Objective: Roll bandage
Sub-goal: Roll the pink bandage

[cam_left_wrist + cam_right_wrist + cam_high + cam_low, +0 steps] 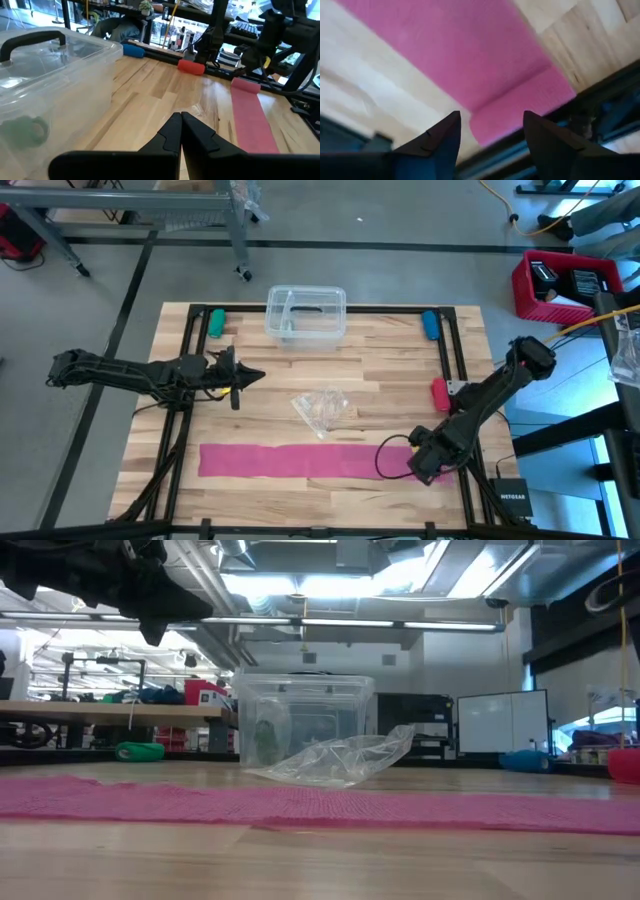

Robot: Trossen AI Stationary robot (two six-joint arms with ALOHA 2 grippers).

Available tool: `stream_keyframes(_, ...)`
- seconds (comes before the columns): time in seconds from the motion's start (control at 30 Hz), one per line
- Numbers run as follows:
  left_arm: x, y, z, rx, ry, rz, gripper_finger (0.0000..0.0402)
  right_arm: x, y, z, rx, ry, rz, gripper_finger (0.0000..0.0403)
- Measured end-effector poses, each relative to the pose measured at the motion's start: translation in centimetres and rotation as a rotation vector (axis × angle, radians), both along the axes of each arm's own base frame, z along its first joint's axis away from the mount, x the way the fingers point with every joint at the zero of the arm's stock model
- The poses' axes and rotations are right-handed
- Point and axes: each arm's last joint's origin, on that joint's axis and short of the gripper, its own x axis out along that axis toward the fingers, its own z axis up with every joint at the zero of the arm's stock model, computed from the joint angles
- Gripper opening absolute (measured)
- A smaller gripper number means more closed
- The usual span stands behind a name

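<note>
Two dark jointed arms, a black cable looping by the right hand (428, 467), yellow marking near the left hand (240, 378).

Colours of items on the pale striped-wood bench (380, 370).
Pink bandage (300, 459); clear plastic box (306, 314) and wrapper (322, 409); green roll (216, 323); blue roll (430, 325); red stub (439, 393); dark arms; black frame rails (185, 380).

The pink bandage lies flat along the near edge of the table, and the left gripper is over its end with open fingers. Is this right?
Not quite: the right gripper, not the left, is open over the bandage end, as the high view shows. The rest holds.
</note>
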Motion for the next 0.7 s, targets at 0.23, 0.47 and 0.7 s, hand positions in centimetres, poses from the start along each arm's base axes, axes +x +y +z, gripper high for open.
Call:
stream_keyframes(0.23,0.0,0.0,-0.1,-0.029,-0.001,0.005,0.0001,-1.5,0.1,-1.5,-0.12,0.057,-0.124,0.0216)
stream_keyframes(0.47,0.0,0.0,-0.1,-0.057,-0.008,0.01,0.0001,-3.1,-0.2,-3.6,-0.146,0.112,-0.165,0.0216)
stream_keyframes(0.7,0.0,0.0,-0.1,-0.078,-0.012,0.014,0.0001,-3.5,-0.7,-4.5,-0.154,0.108,-0.158,0.0216)
